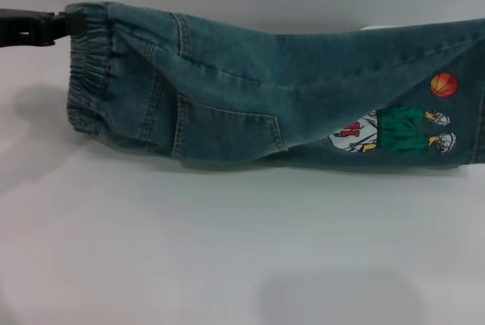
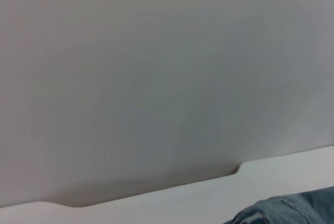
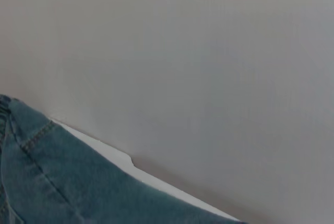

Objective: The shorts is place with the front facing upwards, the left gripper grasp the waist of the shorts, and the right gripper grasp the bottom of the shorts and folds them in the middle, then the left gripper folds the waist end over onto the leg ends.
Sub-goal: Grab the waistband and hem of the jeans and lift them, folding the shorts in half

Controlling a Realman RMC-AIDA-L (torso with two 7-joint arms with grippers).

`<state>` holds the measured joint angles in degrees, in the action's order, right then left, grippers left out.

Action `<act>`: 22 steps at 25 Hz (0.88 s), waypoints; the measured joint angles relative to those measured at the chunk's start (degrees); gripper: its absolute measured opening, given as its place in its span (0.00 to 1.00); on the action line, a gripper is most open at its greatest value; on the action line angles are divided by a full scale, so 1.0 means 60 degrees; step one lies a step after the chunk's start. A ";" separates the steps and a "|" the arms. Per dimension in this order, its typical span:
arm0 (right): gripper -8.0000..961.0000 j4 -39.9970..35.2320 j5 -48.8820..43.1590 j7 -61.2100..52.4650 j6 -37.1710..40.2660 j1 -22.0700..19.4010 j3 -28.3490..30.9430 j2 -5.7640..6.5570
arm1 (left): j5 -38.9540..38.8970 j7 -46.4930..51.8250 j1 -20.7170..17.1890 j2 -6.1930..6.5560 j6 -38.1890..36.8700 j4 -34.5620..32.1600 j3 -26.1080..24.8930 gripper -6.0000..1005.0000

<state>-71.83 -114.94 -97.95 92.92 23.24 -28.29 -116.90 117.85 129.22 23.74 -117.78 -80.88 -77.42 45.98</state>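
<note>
Head view: the shorts (image 1: 265, 98) are seen stretched sideways above the white table (image 1: 227, 249), folded lengthwise so that one leg lies over the other. The waist (image 1: 89, 75), a puckered elastic band, is at the left end, and the leg with the basketball-player print (image 1: 398, 129) runs out of the picture at the right. An orange ball (image 1: 444, 84) is printed just above the figure. The left claw (image 1: 64, 23) is reached in from the left edge and is clamped on the upper corner of the waist. A soft shadow of the cloth is cast on the table below the band, so that end appears lifted, though how far cannot be told. The right claw is not shown in this view, and the hems are cut off by the right edge.

Left wrist view: a plain grey wall is shown above the table edge (image 2: 156, 195), and a small fold of denim (image 2: 292, 208) is seen at the lower corner. The claw's own fingers are not shown.

Right wrist view: a broad piece of denim (image 3: 62, 182) with a stitched seam is seen against the same grey wall, with a strip of table (image 3: 120, 161) behind it. The right claw is closed.
</note>
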 joint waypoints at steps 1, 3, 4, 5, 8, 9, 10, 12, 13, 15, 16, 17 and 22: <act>0.03 0.0037 0.0002 0.0074 0.0001 -0.0025 -0.0001 0.0010 | 0.0000 0.0000 0.0000 0.0000 0.0000 0.0000 0.0000 0.05; 0.03 0.0109 0.0002 0.0172 -0.0034 -0.0078 -0.0001 0.0044 | 0.0000 0.0006 -0.0059 0.0004 0.0139 0.0002 0.0036 0.05; 0.03 0.0173 0.0000 0.0190 -0.0059 -0.0097 -0.0002 0.0079 | 0.0001 0.0007 -0.0064 0.0005 0.0159 0.0007 0.0035 0.05; 0.03 0.0240 0.0000 0.0194 -0.0085 -0.0110 0.0000 0.0122 | 0.0006 0.0008 -0.0071 0.0006 0.0183 0.0014 0.0030 0.05; 0.03 0.0488 -0.0016 0.0195 -0.0098 -0.0129 0.0009 0.0273 | 0.0033 0.0025 -0.0114 0.0008 0.0318 0.0027 0.0030 0.05; 0.03 0.0552 -0.0026 0.0195 -0.0099 -0.0143 0.0012 0.0311 | 0.0032 0.0029 -0.0126 0.0010 0.0345 0.0027 0.0033 0.05; 0.03 0.0601 -0.0032 0.0195 -0.0100 -0.0162 0.0011 0.0346 | 0.0032 0.0038 -0.0144 0.0014 0.0381 0.0029 0.0037 0.05; 0.03 0.0701 -0.0038 0.0198 -0.0104 -0.0202 0.0004 0.0409 | 0.0042 0.0047 -0.0160 0.0020 0.0424 0.0032 0.0040 0.05; 0.03 0.0775 -0.0040 0.0198 -0.0109 -0.0214 0.0002 0.0453 | 0.0051 0.0050 -0.0162 0.0020 0.0430 0.0034 0.0040 0.05; 0.03 0.0890 -0.0045 0.0198 -0.0162 -0.0229 0.0003 0.0519 | 0.0059 0.0052 -0.0165 0.0018 0.0489 0.0038 0.0040 0.05; 0.03 0.0950 -0.0046 0.0206 -0.0198 -0.0233 0.0006 0.0543 | 0.0060 0.0052 -0.0165 0.0012 0.0514 0.0041 0.0040 0.05; 0.03 0.1023 -0.0047 0.0228 -0.0227 -0.0233 0.0010 0.0565 | 0.0061 0.0051 -0.0165 0.0007 0.0537 0.0045 0.0042 0.05; 0.03 0.1388 -0.0053 0.0398 -0.0489 -0.0158 -0.0078 0.0578 | 0.0049 0.0046 -0.0165 -0.0013 0.0644 0.0093 0.0161 0.05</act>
<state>-63.50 -115.25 -95.56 89.98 22.29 -28.76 -113.43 118.14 129.50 22.75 -117.85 -77.02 -76.87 46.95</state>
